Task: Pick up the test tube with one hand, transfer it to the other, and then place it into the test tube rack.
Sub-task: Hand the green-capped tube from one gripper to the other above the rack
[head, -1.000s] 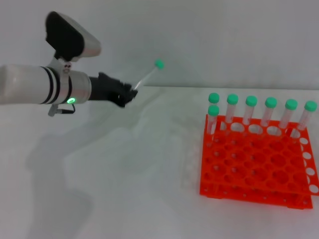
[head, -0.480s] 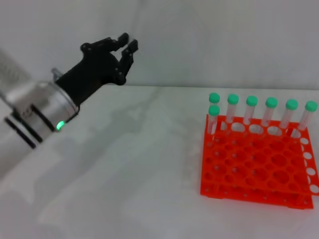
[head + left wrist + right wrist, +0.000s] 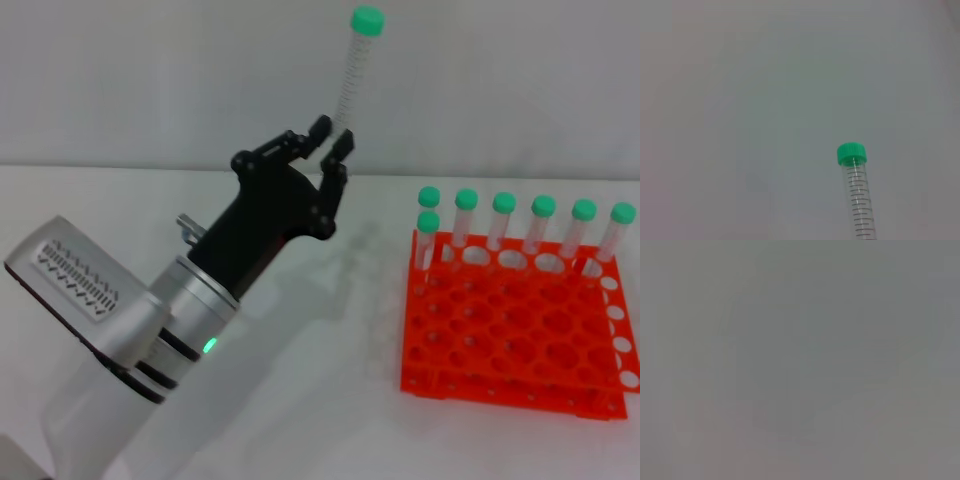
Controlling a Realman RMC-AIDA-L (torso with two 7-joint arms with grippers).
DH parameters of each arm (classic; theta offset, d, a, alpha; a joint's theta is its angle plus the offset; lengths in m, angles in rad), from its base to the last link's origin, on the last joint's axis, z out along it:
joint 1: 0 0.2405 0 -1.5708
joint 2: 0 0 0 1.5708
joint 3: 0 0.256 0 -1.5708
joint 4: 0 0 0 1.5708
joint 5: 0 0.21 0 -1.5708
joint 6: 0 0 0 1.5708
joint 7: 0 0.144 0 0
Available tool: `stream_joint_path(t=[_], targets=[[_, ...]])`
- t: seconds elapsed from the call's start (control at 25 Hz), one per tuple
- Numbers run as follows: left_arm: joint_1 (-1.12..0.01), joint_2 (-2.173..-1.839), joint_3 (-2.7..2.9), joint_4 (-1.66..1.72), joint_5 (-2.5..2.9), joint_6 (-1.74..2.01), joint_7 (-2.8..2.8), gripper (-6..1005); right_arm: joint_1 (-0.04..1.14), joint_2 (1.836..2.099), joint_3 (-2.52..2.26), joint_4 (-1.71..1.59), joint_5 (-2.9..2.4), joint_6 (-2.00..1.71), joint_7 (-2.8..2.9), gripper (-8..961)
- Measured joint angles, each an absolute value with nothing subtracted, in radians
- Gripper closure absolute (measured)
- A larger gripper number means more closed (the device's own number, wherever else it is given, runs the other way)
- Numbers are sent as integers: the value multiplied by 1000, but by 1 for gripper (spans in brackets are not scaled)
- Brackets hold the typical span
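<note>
Right gripper out of your views | left gripper (image 3: 333, 145) fingers pinch test tube (image 3: 352, 75) base | tube near-upright, cap up | rack (image 3: 515, 325) apart

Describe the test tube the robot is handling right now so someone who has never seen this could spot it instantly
Start at the orange test tube rack on the white table. To its left, the left gripper pinches the test tube by its base. Unlike the seven racked tubes, it stands in mid-air.
</note>
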State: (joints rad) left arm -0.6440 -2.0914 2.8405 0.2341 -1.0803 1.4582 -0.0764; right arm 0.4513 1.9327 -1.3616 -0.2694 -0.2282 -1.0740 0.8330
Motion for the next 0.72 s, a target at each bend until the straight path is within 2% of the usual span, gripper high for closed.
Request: stream_joint_path(t=[0.2, 0.4, 0.52, 0.72], targets=[[-630, -2096, 2841, 295, -1082, 1457, -110, 810, 426, 1851, -1376, -315, -428, -1229, 1090, 96], [-635, -2097, 2843, 313, -1061, 1416, -223, 810, 449, 1793, -1373, -320, -574, -1424, 1173, 96], [-640, -2098, 2843, 314, -1021, 1388, -254, 810, 481, 1775, -1372, -322, -654, -1484, 1193, 96], [-632, -2099, 2843, 318, -928, 1384, -259, 810, 529, 1771, -1373, -322, -703, -1496, 1197, 96]])
